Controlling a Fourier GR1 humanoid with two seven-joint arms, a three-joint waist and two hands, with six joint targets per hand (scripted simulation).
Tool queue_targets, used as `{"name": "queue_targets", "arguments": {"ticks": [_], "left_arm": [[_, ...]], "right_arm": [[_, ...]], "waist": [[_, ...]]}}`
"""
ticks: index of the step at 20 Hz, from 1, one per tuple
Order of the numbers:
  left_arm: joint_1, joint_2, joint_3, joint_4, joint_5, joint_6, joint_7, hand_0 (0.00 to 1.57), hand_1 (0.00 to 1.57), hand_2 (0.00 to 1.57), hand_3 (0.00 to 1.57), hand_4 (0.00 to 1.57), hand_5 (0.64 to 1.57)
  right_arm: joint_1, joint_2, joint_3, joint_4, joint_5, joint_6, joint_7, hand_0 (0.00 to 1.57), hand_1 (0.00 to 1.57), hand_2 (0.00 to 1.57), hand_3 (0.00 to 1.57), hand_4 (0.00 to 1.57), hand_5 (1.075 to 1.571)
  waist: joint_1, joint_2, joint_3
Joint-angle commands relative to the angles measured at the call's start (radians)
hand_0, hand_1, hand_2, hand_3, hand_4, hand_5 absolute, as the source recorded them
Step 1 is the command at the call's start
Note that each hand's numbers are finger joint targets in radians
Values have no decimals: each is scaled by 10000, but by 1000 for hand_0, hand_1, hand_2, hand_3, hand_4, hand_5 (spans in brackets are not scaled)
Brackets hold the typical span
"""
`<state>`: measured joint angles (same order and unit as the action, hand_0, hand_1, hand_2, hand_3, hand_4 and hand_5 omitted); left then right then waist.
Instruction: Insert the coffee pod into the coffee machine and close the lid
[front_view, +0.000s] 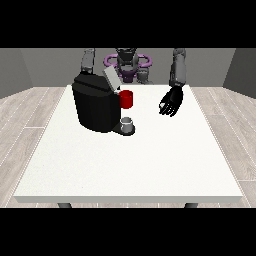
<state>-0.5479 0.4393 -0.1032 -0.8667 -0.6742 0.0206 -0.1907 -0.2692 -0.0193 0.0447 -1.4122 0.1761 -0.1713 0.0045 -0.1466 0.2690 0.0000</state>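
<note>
Hovering above the white tabletop (130, 165), toward the far edge: the robot hand at the view's right (171, 103), fingers hanging relaxed and slightly apart, gripping nothing. Sitting well to the view's left of that robot hand, slightly nearer the camera: a grey cup on the base of the black coffee machine (96, 105). Showing just above the cup: a red thing at the machine (127, 99). Standing tilted up: the grey lid (111, 79). Hiding behind the machine: the other robot hand.

Hand at the view's right (171, 103) low, fingers relaxed, slightly curled.
</note>
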Motion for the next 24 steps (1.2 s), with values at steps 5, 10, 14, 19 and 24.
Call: {"name": "queue_targets", "arguments": {"ticks": [5, 10, 14, 19, 24], "left_arm": [[-175, -96, -686, 1144, -1309, -284, 325, 757, 757, 928, 769, 348, 1571], [-872, 2, -367, 1864, -1609, -513, -108, 792, 792, 979, 866, 399, 1571], [-969, 61, -119, 2076, -1711, -290, -752, 1124, 1124, 1198, 1089, 394, 1571], [-1217, -208, 529, 1779, -692, -787, -1616, 1420, 1420, 1402, 1332, 494, 1571], [-1898, -688, 437, 1463, -697, -2216, -654, 1420, 1420, 1410, 1332, 518, 1571]], "right_arm": [[-116, -61, -56, 583, -98, 239, -145, 0, 0, 0, 0, 0, 1571], [-274, 186, -95, 913, -157, -83, -86, 0, 0, 0, 0, 0, 1571], [-333, -284, -617, 1179, -562, 505, -383, 0, 0, 0, 0, 0, 1571], [206, -211, -315, 1418, 64, -144, -369, 0, 0, 0, 0, 0, 1571], [52, -92, -615, 2603, 108, -438, -692, 0, 0, 0, 0, 0, 1571]], "waist": [[-125, -58, 0], [-82, -219, -2], [-38, -277, -2], [206, -632, -8], [490, -1245, 3]]}}
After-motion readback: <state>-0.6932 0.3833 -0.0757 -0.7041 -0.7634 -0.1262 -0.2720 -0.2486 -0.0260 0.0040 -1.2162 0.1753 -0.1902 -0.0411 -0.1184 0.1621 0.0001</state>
